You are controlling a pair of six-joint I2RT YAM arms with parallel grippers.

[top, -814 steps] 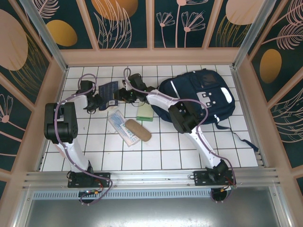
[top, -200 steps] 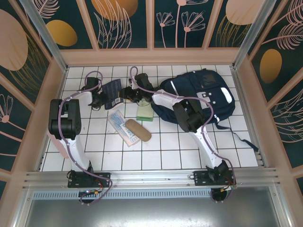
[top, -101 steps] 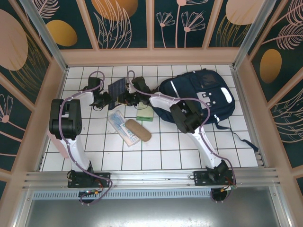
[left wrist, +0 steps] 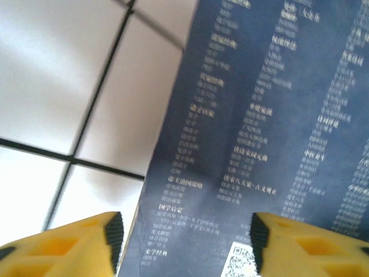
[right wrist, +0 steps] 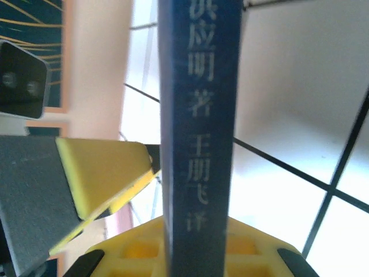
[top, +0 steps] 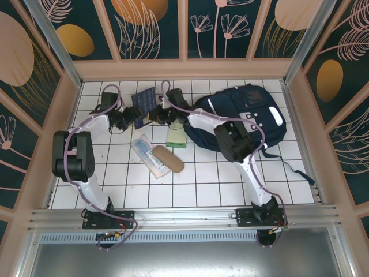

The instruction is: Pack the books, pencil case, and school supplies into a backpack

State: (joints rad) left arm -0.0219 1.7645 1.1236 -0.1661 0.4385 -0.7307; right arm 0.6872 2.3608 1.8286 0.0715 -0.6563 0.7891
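Between the two tools, a thin dark navy book [top: 143,101] with pale printed text stands lifted off the white tiled desk [top: 190,179]. Right tool [top: 154,115] is clamped on the book's spine [right wrist: 199,138]. Left tool [left wrist: 183,239] stands wide, its yellow fingers [left wrist: 63,245] either side of the book cover without gripping. Beyond the right tool lies the large navy blue fabric backpack [top: 245,118].
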